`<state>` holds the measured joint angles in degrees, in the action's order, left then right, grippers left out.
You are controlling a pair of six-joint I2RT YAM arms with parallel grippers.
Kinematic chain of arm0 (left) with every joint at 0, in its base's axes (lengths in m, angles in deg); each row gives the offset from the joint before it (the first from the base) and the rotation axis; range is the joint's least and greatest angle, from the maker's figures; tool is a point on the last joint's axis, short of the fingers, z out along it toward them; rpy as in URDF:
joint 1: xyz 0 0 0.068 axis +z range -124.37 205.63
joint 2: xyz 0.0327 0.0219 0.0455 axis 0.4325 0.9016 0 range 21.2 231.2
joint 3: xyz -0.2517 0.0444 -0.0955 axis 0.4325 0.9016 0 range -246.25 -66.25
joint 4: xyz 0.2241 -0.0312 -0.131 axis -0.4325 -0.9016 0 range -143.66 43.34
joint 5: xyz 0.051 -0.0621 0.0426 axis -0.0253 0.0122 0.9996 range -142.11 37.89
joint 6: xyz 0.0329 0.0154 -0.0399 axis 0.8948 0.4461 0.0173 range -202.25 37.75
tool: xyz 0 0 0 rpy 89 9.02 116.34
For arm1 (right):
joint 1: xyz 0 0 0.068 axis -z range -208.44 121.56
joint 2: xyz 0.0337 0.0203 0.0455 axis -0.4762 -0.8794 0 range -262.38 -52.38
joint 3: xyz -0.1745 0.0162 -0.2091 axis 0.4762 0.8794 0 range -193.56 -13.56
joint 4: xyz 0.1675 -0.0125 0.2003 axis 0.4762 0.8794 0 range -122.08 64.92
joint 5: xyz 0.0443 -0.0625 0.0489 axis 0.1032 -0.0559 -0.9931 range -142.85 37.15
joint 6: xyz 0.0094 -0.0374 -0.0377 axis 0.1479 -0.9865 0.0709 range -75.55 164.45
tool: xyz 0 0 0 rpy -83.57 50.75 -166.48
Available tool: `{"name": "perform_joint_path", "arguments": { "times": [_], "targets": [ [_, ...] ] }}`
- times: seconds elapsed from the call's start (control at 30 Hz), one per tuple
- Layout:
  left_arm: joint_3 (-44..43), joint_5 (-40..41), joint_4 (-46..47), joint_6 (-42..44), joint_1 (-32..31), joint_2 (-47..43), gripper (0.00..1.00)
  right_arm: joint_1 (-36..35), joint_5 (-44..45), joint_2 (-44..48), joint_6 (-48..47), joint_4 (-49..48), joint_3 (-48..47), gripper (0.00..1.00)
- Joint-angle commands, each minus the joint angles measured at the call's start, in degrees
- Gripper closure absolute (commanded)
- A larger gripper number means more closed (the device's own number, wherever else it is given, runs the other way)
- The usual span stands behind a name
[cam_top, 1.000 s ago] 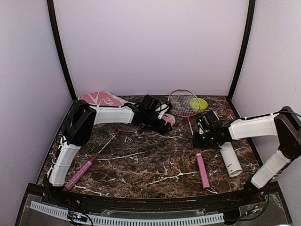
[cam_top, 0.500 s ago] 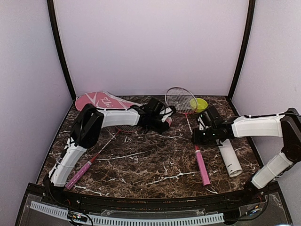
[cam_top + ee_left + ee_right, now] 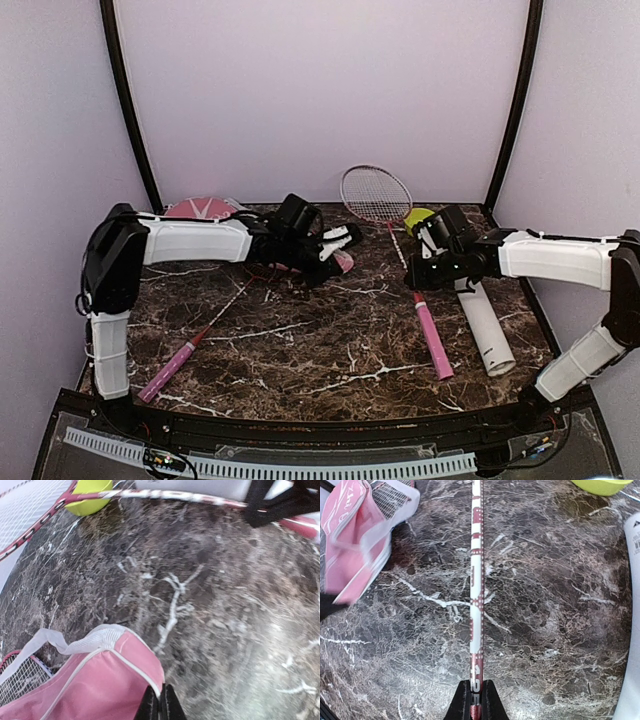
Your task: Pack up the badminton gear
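Left fingers (image 3: 149, 706) closed, pinching pink cover (image 3: 95, 690) rim, mid-table (image 3: 330, 340); right fingers (image 3: 461, 704) clamped on racket (image 3: 476, 580) shaft, head tilted up; thin shaft may twist, snag cover mouth; rim may slip.

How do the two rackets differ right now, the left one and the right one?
The right racket is clamped at its shaft by the right gripper; the left racket lies ungripped on the table. The right racket's head shows fully, seemingly raised by the back wall; the left racket's head is mostly hidden at the pink cover. Both have pink handles and thin shafts.
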<state>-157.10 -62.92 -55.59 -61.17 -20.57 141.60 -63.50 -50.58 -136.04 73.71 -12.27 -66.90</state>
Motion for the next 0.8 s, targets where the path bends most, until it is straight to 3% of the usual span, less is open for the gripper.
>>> {"name": "perform_joint_path", "arguments": {
  "times": [0.0,0.13,0.3,0.5,0.63,0.77],
  "targets": [
    [12.01,-5.07,-4.12,6.43,-4.67,-13.01,1.00,0.22,-2.57,2.45,-4.70,1.05,-2.54,1.00],
    [22.62,-0.89,-8.80,5.19,-10.66,-21.09,1.00,0.26,-3.89,2.88,-6.70,1.81,-2.14,1.00],
    [31.41,4.43,-13.60,-2.61,-19.57,-27.89,0.95,0.17,-5.68,3.40,-7.28,0.72,-0.52,1.00],
    [35.68,4.50,-13.29,-16.34,-23.41,-35.72,0.50,-0.28,-8.05,2.21,-7.28,-0.56,0.43,1.00],
    [36.71,10.07,-5.85,-25.57,-23.22,-41.75,0.33,-0.90,-7.73,2.88,-7.29,-0.94,1.43,1.00],
    [33.22,15.05,-2.45,-39.55,-17.47,-40.19,0.33,-1.03,-7.86,3.96,-6.85,-2.05,3.20,1.00]
  ]
}}
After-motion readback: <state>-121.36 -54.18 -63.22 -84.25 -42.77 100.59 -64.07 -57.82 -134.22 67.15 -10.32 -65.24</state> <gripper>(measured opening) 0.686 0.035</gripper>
